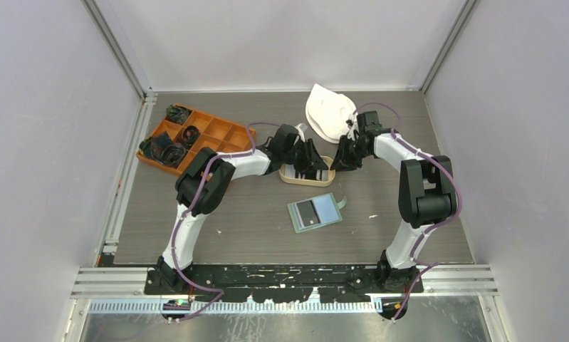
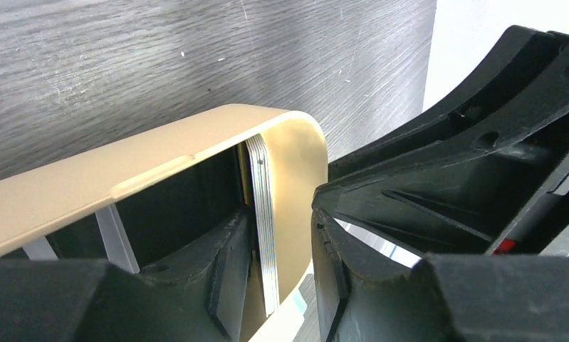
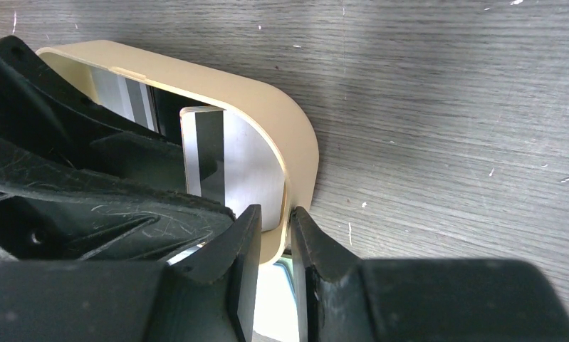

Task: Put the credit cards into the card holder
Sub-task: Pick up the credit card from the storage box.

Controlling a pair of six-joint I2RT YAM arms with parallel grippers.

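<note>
The credit cards (image 2: 262, 199) stand on edge as a thin stack at the right end of an oval tan tray (image 1: 295, 179). My left gripper (image 2: 280, 214) reaches into the tray. Its jaws stand open either side of the stack, with a gap between the cards and the right finger (image 2: 338, 271). A grey card with a dark stripe (image 3: 231, 164) faces the tray's end wall. My right gripper (image 3: 274, 211) is slightly open around that end wall (image 3: 299, 153), one finger inside and one outside. The card holder (image 1: 315, 211) lies open on the table in front of the tray, sage green with pale pockets.
An orange compartment box (image 1: 213, 132) holding dark cord bundles (image 1: 164, 149) sits at the back left. A white crumpled thing (image 1: 329, 112) lies behind the right gripper (image 1: 340, 160). Grey walls close in the table on three sides.
</note>
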